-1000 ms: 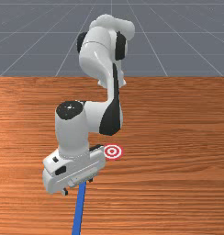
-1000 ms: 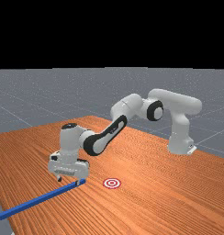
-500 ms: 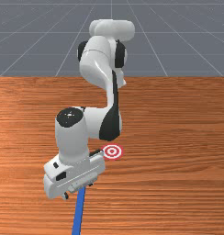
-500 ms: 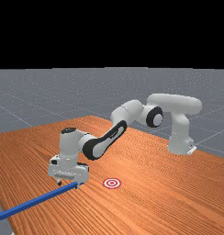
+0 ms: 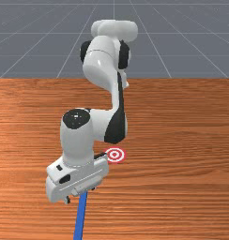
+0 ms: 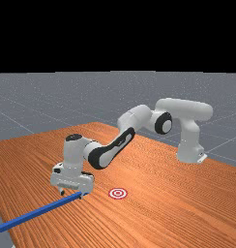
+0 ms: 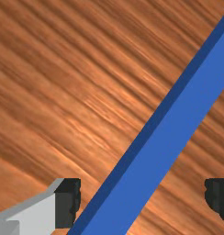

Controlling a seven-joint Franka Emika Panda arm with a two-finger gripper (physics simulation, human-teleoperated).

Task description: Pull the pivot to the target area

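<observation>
Wooden table (image 5: pixel 182 187); long blue bar (image 6: pixel 42 210), probably stiff, light, best gripped crosswise near arm-side end; hand (image 6: pixel 71 194) wide open, empty.

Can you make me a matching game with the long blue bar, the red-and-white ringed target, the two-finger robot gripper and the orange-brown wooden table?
Things:
1. Long blue bar
2. Red-and-white ringed target
3. Two-finger gripper
4. Orange-brown wooden table

Clues:
A. Open, its fingers apart
B. Underneath the target
C. Slanting between the fingers in the wrist view
D. Flat, to the front view's right of the bar

Right pairs: 1-C, 2-D, 3-A, 4-B
</observation>
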